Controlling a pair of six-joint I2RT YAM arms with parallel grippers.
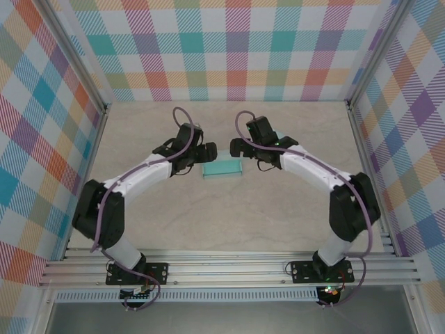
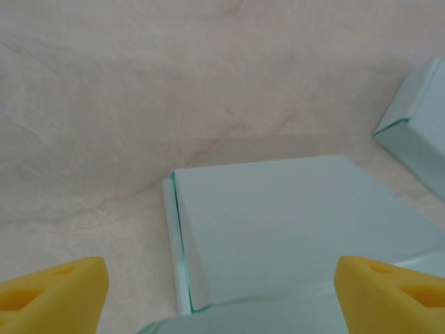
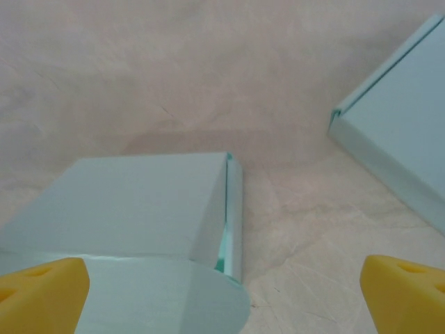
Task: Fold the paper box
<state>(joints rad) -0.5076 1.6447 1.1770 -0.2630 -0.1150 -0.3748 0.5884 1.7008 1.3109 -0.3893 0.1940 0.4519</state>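
Observation:
The paper box [image 1: 222,169], pale teal, lies flat on the table between my two grippers. My left gripper [image 1: 206,151] hovers at its left end and my right gripper [image 1: 238,147] at its right end. In the left wrist view the box's folded top [image 2: 292,223] spans the space between my yellow fingertips [image 2: 55,292], and the left gripper [image 2: 222,303] is open around it, touching nothing. In the right wrist view the box [image 3: 132,209] lies low and left with a rounded flap [image 3: 153,299] nearest the camera. The right gripper [image 3: 222,299] is open, with one finger over the box and the other over bare table.
Another pale teal cardboard part [image 2: 417,132] shows at the right edge of the left wrist view, and a similar one [image 3: 403,139] in the right wrist view; what it belongs to I cannot tell. Checked walls and aluminium rails [image 1: 90,139] enclose the beige table [image 1: 222,223].

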